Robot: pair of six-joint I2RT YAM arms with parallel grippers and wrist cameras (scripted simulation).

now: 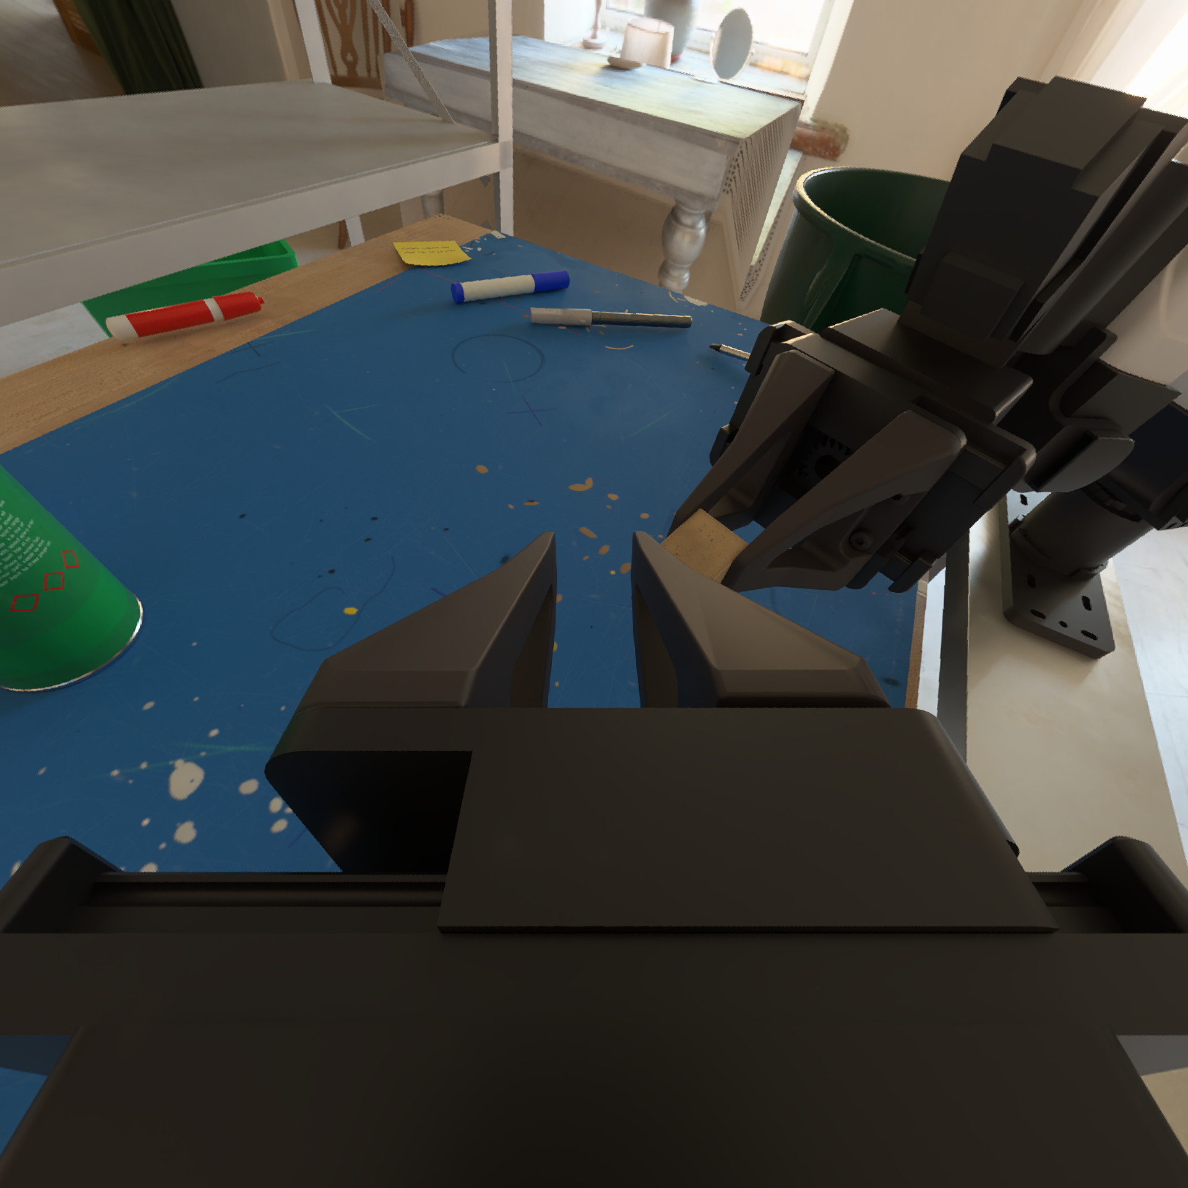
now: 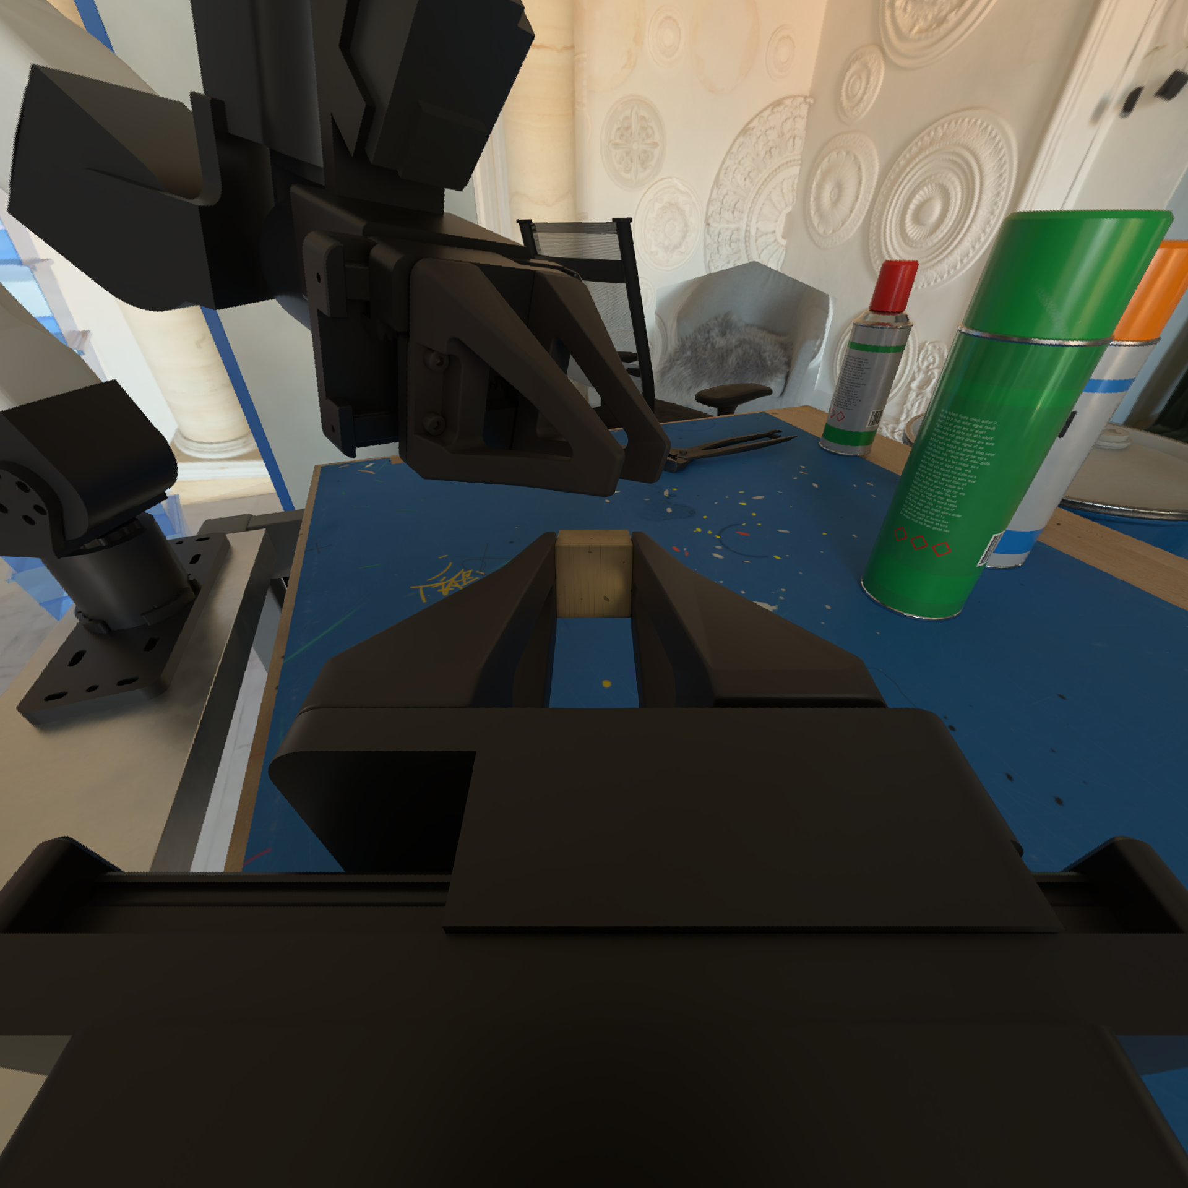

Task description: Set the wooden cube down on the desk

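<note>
Wooden cube [image 2: 593,572], pale and square-faced, is clamped between the two dark fingertips of the right gripper [image 2: 594,569], one finger flat against each side. It hangs above a blue desk mat [image 2: 739,649] flecked with paint; the right wrist view suggests a gap beneath it, though whether it is fully clear of the mat is hard to judge.

In the left wrist view the same cube [image 1: 704,546] shows as a tan corner between the right gripper's fingers, just beyond the left gripper [image 1: 594,566]. The left gripper's jaws stand narrowly apart with nothing between them, and its right finger sits close beside the cube; contact cannot be confirmed.

A tall green spray can [image 2: 1003,418] stands upright on the mat to the right of the cube, with a smaller red-capped can [image 2: 868,366] behind it and dark pliers [image 2: 733,447] lying flat near the far edge. Elsewhere on the desk lie a blue-capped marker [image 1: 511,287], a red marker [image 1: 183,316], a grey pen [image 1: 611,317] and a yellow sticky note [image 1: 431,252].
</note>
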